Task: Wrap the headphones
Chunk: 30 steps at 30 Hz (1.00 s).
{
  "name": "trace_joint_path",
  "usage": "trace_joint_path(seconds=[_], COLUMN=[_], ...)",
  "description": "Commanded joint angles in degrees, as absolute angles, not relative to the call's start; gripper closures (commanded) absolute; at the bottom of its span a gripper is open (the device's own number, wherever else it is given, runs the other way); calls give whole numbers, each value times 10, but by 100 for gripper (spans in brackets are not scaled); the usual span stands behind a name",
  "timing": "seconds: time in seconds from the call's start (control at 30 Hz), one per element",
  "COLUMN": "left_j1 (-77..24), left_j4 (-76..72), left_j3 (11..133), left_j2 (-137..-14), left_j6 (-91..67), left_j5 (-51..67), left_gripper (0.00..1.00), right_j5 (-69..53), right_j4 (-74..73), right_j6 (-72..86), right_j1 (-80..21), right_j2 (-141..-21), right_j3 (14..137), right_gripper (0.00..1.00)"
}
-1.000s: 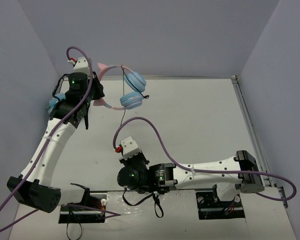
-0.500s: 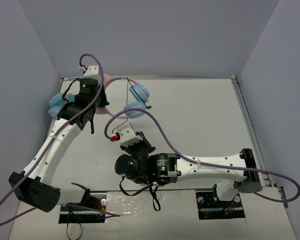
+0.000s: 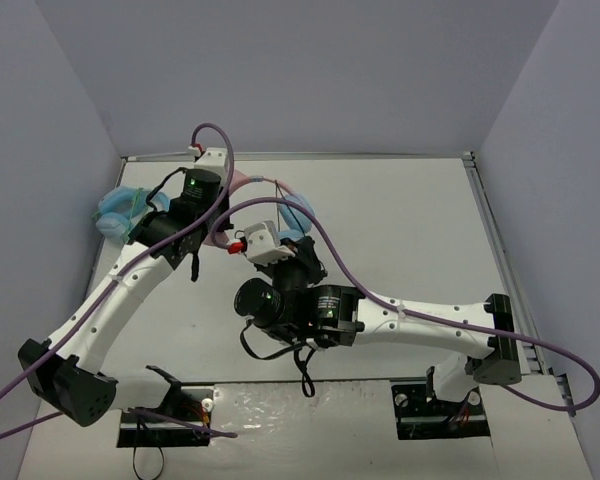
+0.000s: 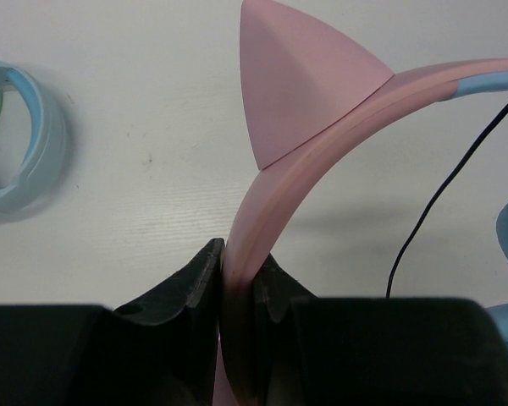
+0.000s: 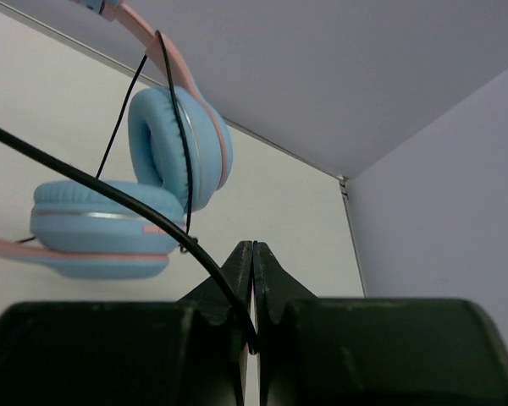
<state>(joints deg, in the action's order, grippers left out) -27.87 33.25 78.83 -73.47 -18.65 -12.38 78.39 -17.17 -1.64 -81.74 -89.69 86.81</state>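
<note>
Pink headband of the headphones is clamped in our left gripper, just before the back wall; our right gripper, further from that wall, pinches the black cable. We should hold it taut and wind evenly.

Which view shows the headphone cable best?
Right wrist: the cable runs from the shut right gripper up across the ear cups. Left wrist shows only a short stretch beside the pink headband; from the top it is barely visible.

White arms; black joints; purple cables
</note>
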Motion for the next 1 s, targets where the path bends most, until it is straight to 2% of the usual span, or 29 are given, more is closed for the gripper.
trace_joint_path(seconds=[0.0, 0.5, 0.97], left_j1=[-301, -344, -368], left_j4=[305, 330, 371], left_j3=[806, 742, 728], left_j2=[-698, -648, -575], left_j6=[-188, -204, -214], left_j5=[-132, -110, -51], left_gripper=[100, 100, 100], right_j5=[829, 855, 750], right_j4=[-159, -153, -47], right_j6=[-41, -99, -169], right_j1=[-795, -731, -601], right_j2=[-881, -878, -860], right_j3=[902, 924, 907], right_gripper=[100, 100, 100])
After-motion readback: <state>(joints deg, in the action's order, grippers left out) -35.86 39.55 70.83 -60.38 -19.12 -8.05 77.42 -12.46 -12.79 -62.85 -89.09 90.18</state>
